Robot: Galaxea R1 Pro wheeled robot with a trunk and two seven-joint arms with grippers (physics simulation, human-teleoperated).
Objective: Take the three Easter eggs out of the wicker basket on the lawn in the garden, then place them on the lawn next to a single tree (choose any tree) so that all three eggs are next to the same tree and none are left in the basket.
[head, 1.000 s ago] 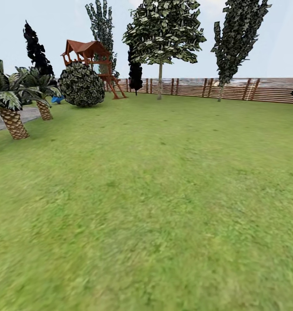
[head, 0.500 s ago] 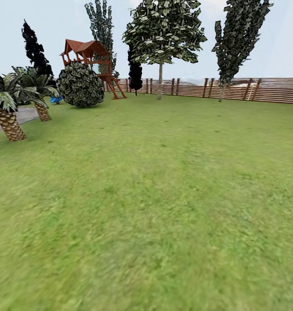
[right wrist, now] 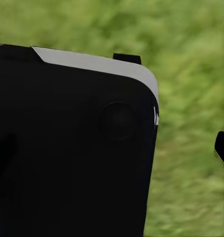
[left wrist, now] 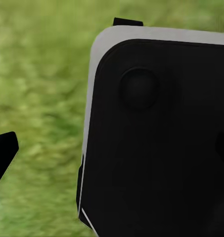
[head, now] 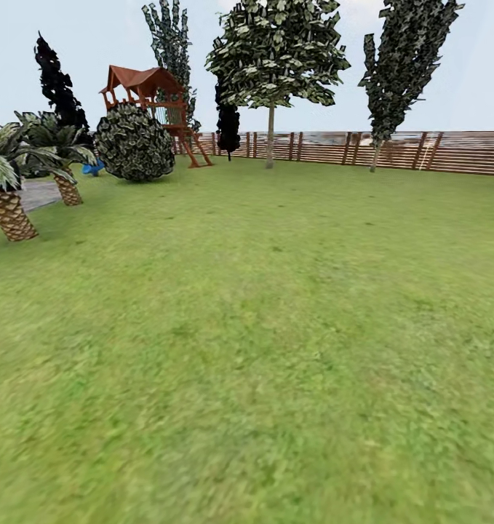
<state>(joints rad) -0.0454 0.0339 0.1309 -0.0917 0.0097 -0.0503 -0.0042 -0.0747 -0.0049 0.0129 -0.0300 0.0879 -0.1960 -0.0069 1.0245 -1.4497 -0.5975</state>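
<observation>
The lawn (head: 276, 327) stretches wide and flat ahead of me in the head view. Far across it, by the fence, stands a tree (head: 270, 138) with a slim pale trunk and dark, white-flecked foliage. A second, narrower tree (head: 377, 145) rises to its right. The Easter eggs and the wicker basket are out of view. In the left wrist view a black fingertip (left wrist: 3, 155) shows at the edge over blurred grass. A black fingertip (right wrist: 223, 148) shows likewise in the right wrist view. Whether either gripper is open or shut cannot be told.
A brown slat fence (head: 457, 151) closes the far side. A red-brown playset (head: 148, 87) and a round dark bush (head: 135, 143) stand at the back left, with two palms (head: 10, 211) by a paved patch (head: 36, 195). A black robot panel (left wrist: 161, 138) blocks much of each wrist view.
The whole head picture has spread slightly outward, so the camera has moved a little. Nothing on the lawn has changed.
</observation>
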